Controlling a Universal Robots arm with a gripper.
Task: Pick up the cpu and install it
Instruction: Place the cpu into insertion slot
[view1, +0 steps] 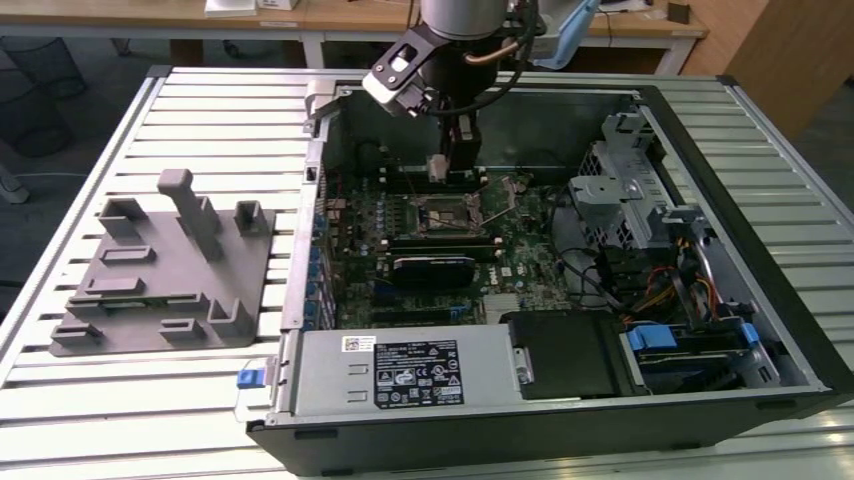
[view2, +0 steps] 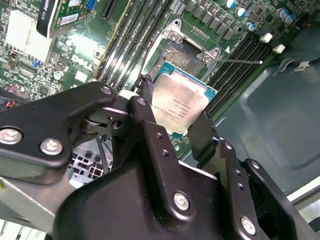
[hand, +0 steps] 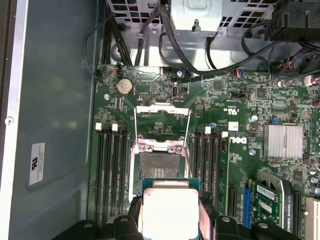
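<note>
one gripper (view2: 176, 116) clamps the square cpu (view2: 181, 100), metal top up, near the open socket (hand: 159, 166).

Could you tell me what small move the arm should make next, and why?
Probably lower the black claw gently towards the open metal-framed socket: it is shut on the flat silver-grey square cpu, which hangs above the green motherboard, not yet seated, and the socket lies bare with its frame swung open.

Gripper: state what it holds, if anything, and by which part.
The gripper holds the cpu, clamped by two opposite edges, its metal top left bare, close to the open socket.
</note>
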